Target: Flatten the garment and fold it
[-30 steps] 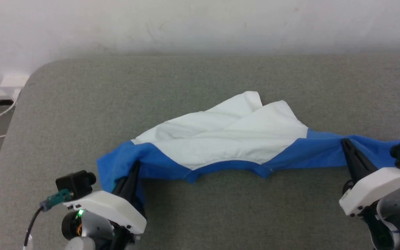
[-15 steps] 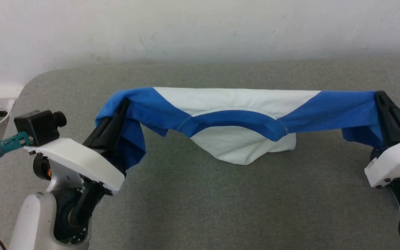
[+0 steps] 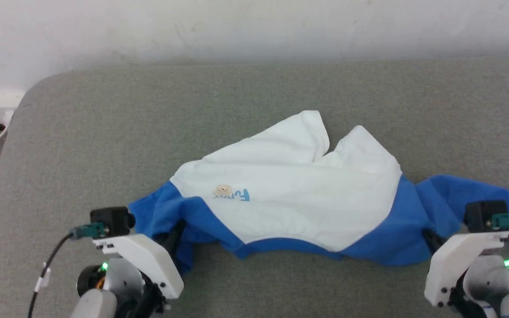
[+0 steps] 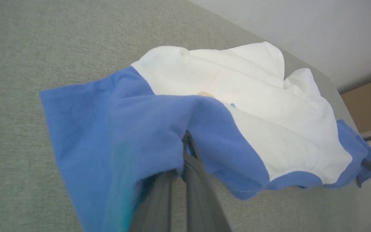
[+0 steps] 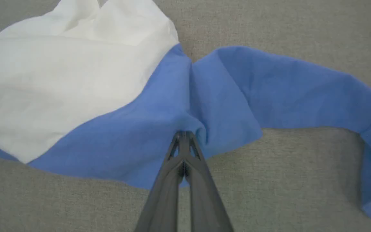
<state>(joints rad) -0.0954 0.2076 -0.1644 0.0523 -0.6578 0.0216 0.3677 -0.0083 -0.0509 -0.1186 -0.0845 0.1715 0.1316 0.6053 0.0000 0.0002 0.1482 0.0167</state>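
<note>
Flattening step in hand. Soft white-and-blue cloth shirt (image 3: 290, 190) spread rumpled on grey fabric surface (image 3: 254, 88). Blue shoulder cloth pinched in closed left gripper (image 4: 187, 141); likewise in right gripper (image 5: 183, 134). Next, judged: shoulders to be drawn apart, bunched white body smoothed.

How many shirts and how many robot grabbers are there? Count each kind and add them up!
garment: 1
grippers: 2 (left gripper, right gripper, each pinching blue cloth)
Total: 3
</note>
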